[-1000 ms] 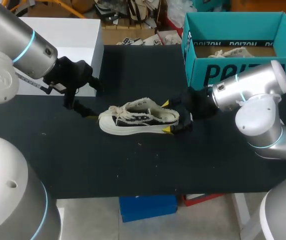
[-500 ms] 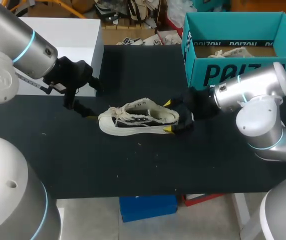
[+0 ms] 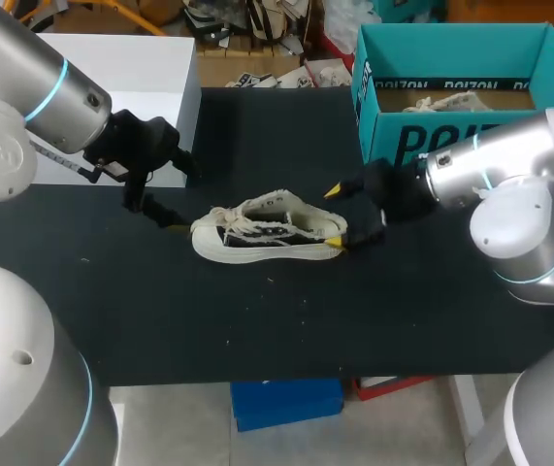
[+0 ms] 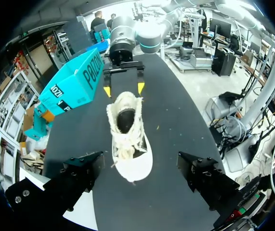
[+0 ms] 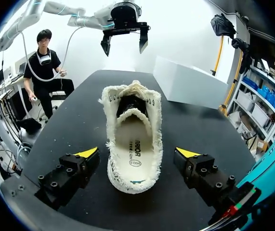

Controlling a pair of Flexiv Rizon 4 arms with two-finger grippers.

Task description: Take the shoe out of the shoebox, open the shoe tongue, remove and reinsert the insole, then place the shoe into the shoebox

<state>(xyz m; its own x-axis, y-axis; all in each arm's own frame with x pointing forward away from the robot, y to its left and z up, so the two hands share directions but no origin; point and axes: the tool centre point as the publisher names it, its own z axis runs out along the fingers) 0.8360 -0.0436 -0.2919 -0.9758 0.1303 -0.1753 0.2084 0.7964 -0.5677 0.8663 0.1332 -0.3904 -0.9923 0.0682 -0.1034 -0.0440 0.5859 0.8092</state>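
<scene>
While the sneaker [image 3: 267, 230] sits upright on the black table [image 3: 257, 320], the right gripper [image 3: 335, 216] gapes wide astride its heel, clasping nothing; the left gripper [image 3: 172, 189], spread wide near the toe, holds nothing.

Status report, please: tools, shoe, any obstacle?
Shoe upright on table. Right tool astride heel, left tool beyond toe, both open. Another shoe in box.

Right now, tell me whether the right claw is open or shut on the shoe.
Open. The right claw's fingertips stand apart on either side of the shoe's heel, with bare table between each and the shoe.
</scene>
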